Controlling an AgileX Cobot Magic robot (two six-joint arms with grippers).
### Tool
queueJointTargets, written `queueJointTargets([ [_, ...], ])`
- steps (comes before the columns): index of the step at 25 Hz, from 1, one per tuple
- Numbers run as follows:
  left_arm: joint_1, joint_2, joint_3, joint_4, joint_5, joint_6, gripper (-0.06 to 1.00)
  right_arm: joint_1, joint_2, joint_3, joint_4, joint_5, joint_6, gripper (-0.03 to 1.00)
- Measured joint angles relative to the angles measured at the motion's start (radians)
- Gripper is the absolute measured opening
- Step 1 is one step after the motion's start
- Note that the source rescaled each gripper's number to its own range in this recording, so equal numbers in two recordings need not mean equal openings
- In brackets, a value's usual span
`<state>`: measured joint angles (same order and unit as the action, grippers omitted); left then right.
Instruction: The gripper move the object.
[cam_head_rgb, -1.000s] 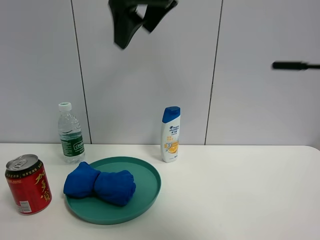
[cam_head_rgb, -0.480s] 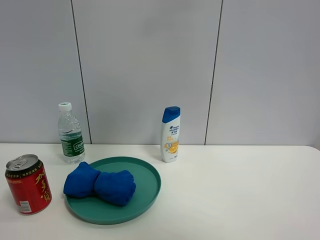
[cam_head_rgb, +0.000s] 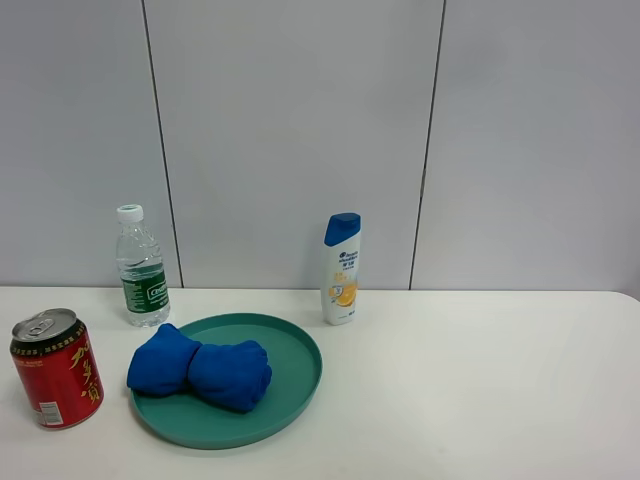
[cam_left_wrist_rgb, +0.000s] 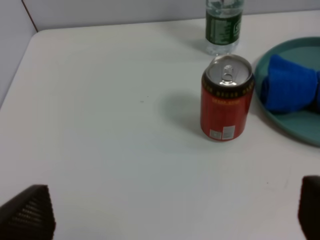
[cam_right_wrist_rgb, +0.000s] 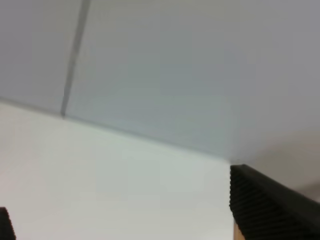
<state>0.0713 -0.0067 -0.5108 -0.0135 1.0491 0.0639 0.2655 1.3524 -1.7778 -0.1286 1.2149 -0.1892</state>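
Observation:
A red drink can (cam_head_rgb: 55, 367) stands at the table's front left; it also shows in the left wrist view (cam_left_wrist_rgb: 226, 97). A blue folded cloth (cam_head_rgb: 200, 367) lies on a teal plate (cam_head_rgb: 300, 372). Cloth (cam_left_wrist_rgb: 287, 82) and plate (cam_left_wrist_rgb: 300, 122) also show at the edge of the left wrist view. My left gripper (cam_left_wrist_rgb: 167, 215) is open and empty, high above the table, some way from the can. My right gripper (cam_right_wrist_rgb: 135, 220) is open and empty, facing the wall and bare table. Neither gripper shows in the exterior view.
A clear water bottle (cam_head_rgb: 141, 266) with a green label stands behind the can, also in the left wrist view (cam_left_wrist_rgb: 223, 25). A white shampoo bottle (cam_head_rgb: 341, 268) with a blue cap stands near the wall behind the plate. The white table (cam_head_rgb: 480, 390) meets the grey wall.
One second ago dark arm parts showed at the top and right of the exterior view. They have left the view. The objects on the table have not moved.

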Motion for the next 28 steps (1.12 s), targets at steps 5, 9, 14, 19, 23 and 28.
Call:
queueJointTargets([
  [5,0.000,0.000,0.000,0.000,0.000,0.000,1.00,-0.192,-0.219,0.306,0.147,-0.045,-0.074,0.83],
  [9,0.000,0.000,0.000,0.000,0.000,0.000,1.00,-0.279,-0.463,0.497,0.194,-0.080,-0.067,0.84],
  [14,0.000,0.000,0.000,0.000,0.000,0.000,1.00,-0.299,-0.765,0.680,0.172,-0.063,0.043,0.98],
  [19,0.000,0.000,0.000,0.000,0.000,0.000,1.00,-0.299,-0.979,0.802,0.129,-0.004,0.113,1.00],
  [23,0.000,0.000,0.000,0.000,0.000,0.000,1.00,-0.299,-1.112,0.906,0.129,0.001,0.157,1.00],
  [28,0.000,0.000,0.000,0.000,0.000,0.000,1.00,-0.299,-1.256,1.062,0.137,0.001,0.177,1.00],
])
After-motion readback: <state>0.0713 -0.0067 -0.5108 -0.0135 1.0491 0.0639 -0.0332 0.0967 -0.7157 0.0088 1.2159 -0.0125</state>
